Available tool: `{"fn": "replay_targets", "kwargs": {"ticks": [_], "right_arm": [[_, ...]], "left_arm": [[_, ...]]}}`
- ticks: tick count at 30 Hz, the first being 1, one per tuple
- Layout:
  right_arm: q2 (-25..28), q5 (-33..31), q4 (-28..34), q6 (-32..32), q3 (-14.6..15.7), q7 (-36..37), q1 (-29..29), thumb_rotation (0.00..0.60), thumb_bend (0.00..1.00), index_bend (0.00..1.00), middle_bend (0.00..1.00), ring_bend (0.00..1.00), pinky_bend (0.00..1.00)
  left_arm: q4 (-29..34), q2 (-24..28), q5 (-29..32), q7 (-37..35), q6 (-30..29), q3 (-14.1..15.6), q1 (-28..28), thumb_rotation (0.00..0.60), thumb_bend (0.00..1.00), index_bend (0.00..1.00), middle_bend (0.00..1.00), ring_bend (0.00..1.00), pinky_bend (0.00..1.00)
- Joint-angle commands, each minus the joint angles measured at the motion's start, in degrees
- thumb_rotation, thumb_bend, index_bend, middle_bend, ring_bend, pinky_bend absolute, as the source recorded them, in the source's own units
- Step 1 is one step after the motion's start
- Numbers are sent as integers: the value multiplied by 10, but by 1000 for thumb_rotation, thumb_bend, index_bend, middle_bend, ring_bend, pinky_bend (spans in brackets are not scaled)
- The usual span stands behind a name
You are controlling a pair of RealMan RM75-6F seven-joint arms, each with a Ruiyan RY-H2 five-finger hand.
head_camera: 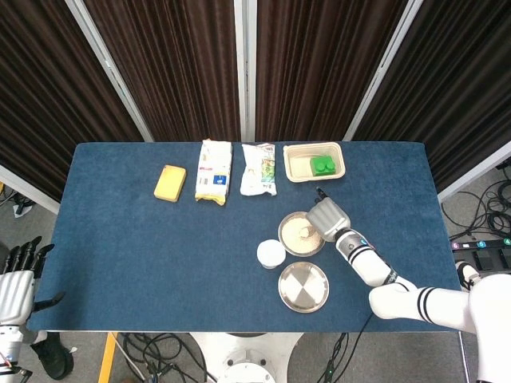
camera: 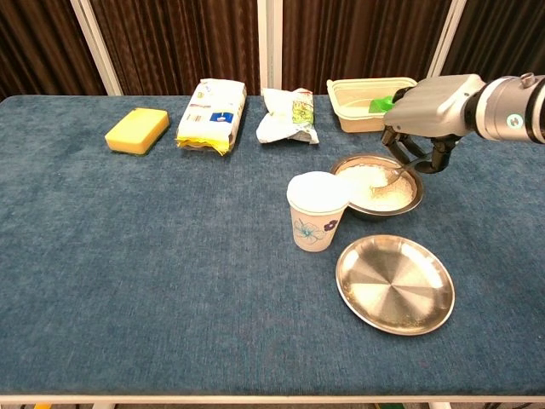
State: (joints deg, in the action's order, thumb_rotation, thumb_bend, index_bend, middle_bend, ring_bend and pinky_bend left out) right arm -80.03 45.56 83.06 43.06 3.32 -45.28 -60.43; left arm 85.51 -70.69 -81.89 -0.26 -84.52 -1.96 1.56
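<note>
One spoon (camera: pixel 393 176), pinched in the right hand (camera: pixel 423 109), tip down in the white grains of the one filled metal bowl (camera: pixel 407 202) right below the fingers; handle mostly hidden under the palm, hard to trace in the head view. One paper cup (camera: pixel 316 213) beside the bowl, on the hand's left. One bare metal plate (camera: pixel 394 283) nearer the robot than the hand, just past the bowl. One beige tray (camera: pixel 358 95) just beyond the hand, holding green pieces (camera: pixel 385 104); count unclear, partly covered by the hand. Two food bags further left along the far edge: a crumpled one (camera: pixel 287 115) and a white-yellow one (camera: pixel 210 104). One yellow sponge (camera: pixel 136 129) furthest left. Left hand (head_camera: pixel 17 285) well apart at the frame edge beside the table (head_camera: pixel 120 255), fingers apart, grasping nothing; arm cut off. Right forearm cut off in the chest view.
</note>
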Motion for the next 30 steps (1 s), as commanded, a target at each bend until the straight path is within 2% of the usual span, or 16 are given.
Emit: {"fn": "replay_targets", "kwargs": {"ticks": [1,12,20,25,30], "right_arm": [[3,23,-6,3,-2,35,16,600,327,593,586,232,50],[0,130,-34,22,-29,188,69,600,327,595,586,240,50],[49,212,20,61,-40,262,101,600,327,597,588,244,50],[77,258,69,75,-44,270,105,600,327,597,588,244,50],[85,278,102,49,-48,245,87,600,327,597,588,244,50]], "left_arm": [[3,1,0,3,-1,-1,0,600,87,216,137,71,48],[15,8,1,13,-2,-2,0,600,87,216,137,71,48],[17,10,2,15,-4,-3,-1,600,87,216,137,71,48],[17,9,-2,15,-5,-4,2,600,87,216,137,71,48],[15,8,-4,14,-7,-5,1,600,87,216,137,71,48]]}}
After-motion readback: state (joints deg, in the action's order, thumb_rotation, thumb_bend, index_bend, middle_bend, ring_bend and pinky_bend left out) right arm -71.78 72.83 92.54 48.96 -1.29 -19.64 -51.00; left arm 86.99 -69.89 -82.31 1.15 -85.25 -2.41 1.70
